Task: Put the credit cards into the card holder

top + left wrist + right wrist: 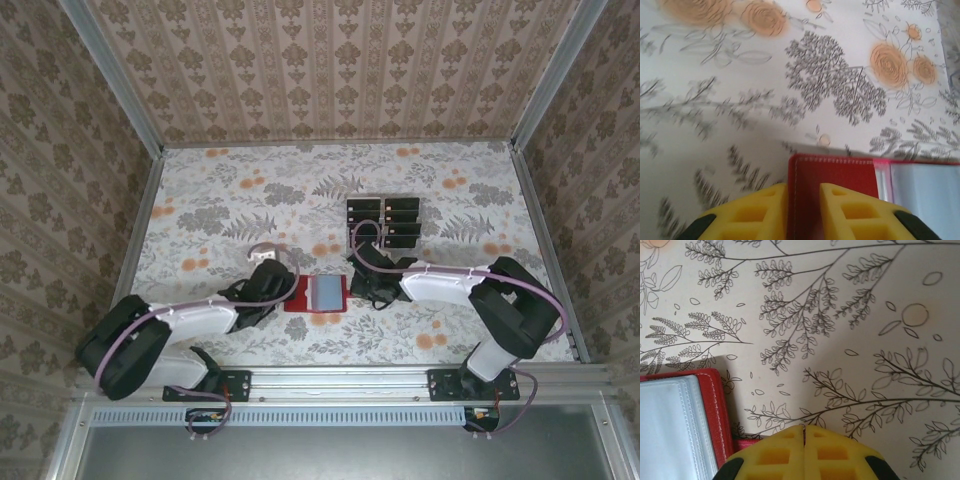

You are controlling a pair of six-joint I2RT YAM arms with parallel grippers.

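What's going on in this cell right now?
Two robot arms are working on a small red leather-like card holder lying open on the floral-print table, its clear plastic sleeves facing up. The left gripper is partly open over the holder's left cover edge. The right gripper is shut at the holder's right side; whether it pinches anything is unclear. The flat dark rectangular credit cards sit grouped farther back, none visibly in the holder.

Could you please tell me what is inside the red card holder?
The card holder lies open, showing a clear plastic sleeve with no dark card visible. The left gripper covers part of its left flap, so anything there is hidden.
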